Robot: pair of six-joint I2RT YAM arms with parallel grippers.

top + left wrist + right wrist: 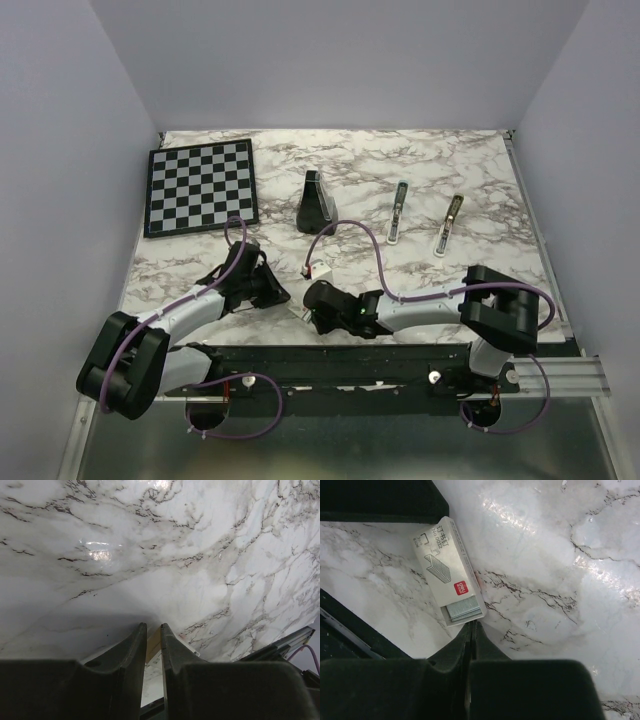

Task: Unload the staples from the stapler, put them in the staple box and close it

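The stapler (398,212), a black wedge, stands at the back middle, far from both grippers. A white staple box (445,565) lies flat near the front; it shows as a small white piece in the top view (299,313). Silver staples (464,609) show in its open end. My right gripper (472,626) is shut, with its tips touching that open end. My left gripper (154,626) is at the box's far end, jaws a narrow slit apart, with the box's tan edge (152,645) in the slit. It shows as a black body in the right wrist view (380,500).
A slim blue-grey bar with a teal end lies at the back right. A second slim bar with a brownish end (448,226) lies right of it. A chessboard (200,186) lies at the back left. The black base rail (350,362) runs along the near edge.
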